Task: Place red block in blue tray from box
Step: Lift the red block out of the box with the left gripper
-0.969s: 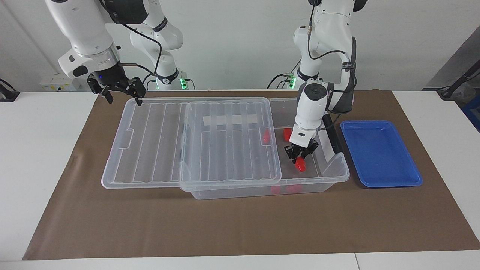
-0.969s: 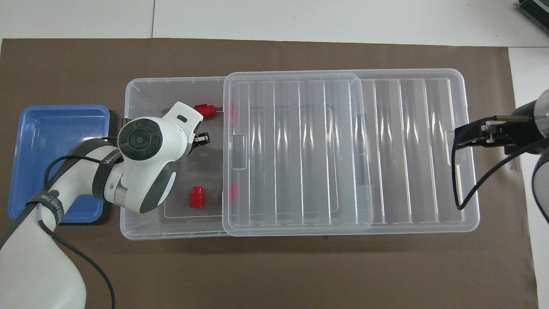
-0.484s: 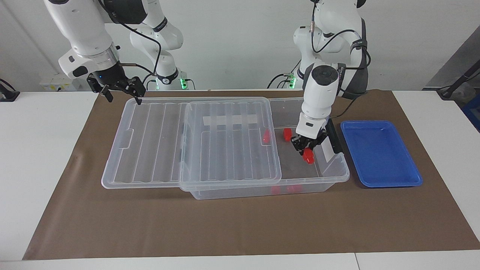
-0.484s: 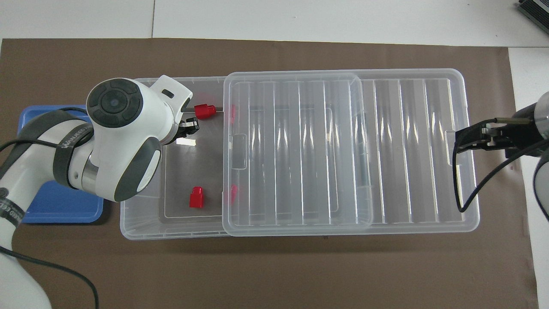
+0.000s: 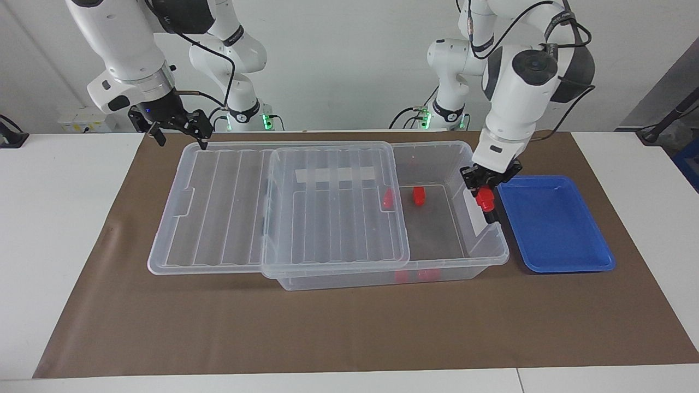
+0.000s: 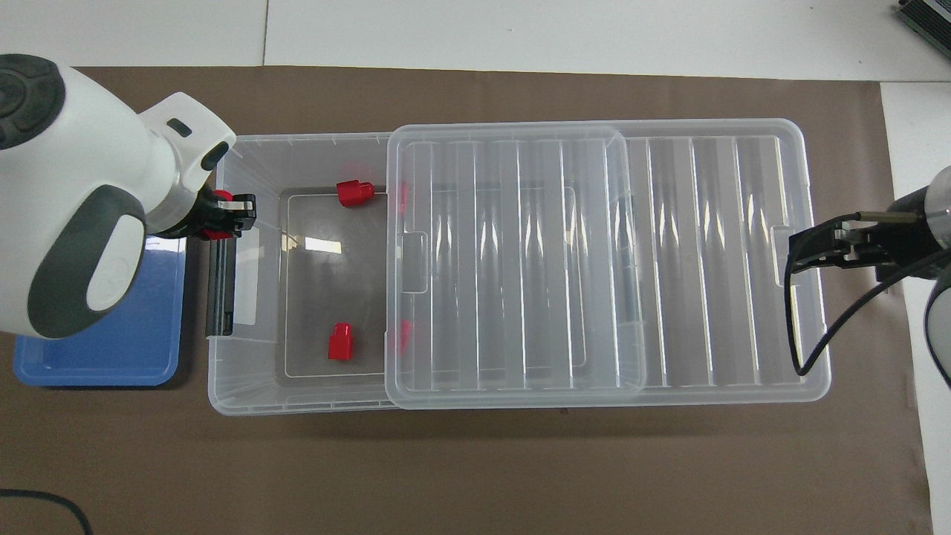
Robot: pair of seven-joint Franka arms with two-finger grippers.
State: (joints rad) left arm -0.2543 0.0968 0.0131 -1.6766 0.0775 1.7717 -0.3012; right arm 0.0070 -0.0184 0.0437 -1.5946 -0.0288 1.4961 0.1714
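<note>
1. Left gripper (image 5: 485, 188) has a red block (image 5: 484, 201) pinched in its fingers, up in the air over the box (image 5: 480, 256) end wall, right by the blue tray (image 5: 557, 226).
2. Right gripper (image 5: 177, 130) hangs at the slid-off lid's end edge, fingers spread, holding nothing.
3. More red blocks (image 6: 342, 342) lie in the box.

You could see that the left arm (image 6: 74, 200) covered much of the blue tray (image 6: 141, 349) from overhead. The lid (image 5: 333, 207) blurred two red blocks (image 5: 387, 198) beneath it.
</note>
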